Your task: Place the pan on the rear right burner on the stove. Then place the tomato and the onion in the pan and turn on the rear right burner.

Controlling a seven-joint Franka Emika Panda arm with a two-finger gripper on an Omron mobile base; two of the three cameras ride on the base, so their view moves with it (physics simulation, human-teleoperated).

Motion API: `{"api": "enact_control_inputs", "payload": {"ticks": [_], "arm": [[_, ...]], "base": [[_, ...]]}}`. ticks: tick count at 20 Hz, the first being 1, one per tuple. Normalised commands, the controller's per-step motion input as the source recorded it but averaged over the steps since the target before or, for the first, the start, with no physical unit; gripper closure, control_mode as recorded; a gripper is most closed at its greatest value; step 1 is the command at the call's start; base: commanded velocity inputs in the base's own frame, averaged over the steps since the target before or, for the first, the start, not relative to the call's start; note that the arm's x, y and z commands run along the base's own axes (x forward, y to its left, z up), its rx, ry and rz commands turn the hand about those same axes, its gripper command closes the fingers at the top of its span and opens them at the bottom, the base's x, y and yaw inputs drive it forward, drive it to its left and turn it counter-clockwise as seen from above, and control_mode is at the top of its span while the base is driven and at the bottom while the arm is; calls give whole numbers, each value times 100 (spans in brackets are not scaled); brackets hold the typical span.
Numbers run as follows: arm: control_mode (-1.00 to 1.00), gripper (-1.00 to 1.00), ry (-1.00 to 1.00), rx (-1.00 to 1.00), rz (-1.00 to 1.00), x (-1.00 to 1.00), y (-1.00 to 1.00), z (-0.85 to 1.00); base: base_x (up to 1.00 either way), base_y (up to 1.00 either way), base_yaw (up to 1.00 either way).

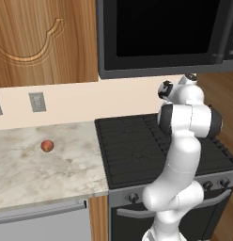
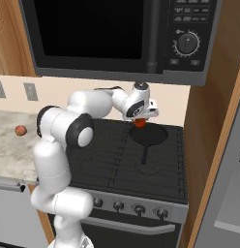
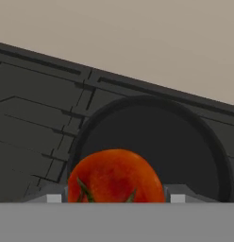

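A black microwave [image 2: 117, 38] hangs above the cooking range, with a round dial and buttons on its right panel. To its left is a wooden cabinet door [image 1: 43, 40] carved with a curved groove. Below runs a plain cream wall [image 1: 66, 101] carrying a grey outlet plate [image 1: 37, 101]. A pale marbled counter [image 1: 24, 174] stretches out to the left, with a steel-grey appliance front [image 1: 41, 221] beneath it. A tall wooden panel [image 2: 214, 145] stands on the right side.

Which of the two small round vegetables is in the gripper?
The red tomato, held between the gripper fingers over the pan. The paler onion sits on the counter.
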Motion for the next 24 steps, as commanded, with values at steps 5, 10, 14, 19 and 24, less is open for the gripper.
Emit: {"api": "enact_control_inputs", "payload": {"ticks": [5,10,14,19,24], "arm": [[-100,100,0,0,0,6,-11,-16],[-100,100,0,0,0,0,-10,-25],[-100,100,0,0,0,0,0,-24],[-100,100,0,0,0,0,0,-28],[-100,100,0,0,0,0,0,-23]], "base": [[0,0,0],[0,0,0],[0,0,0],[0,0,0],[0,0,0]]}}
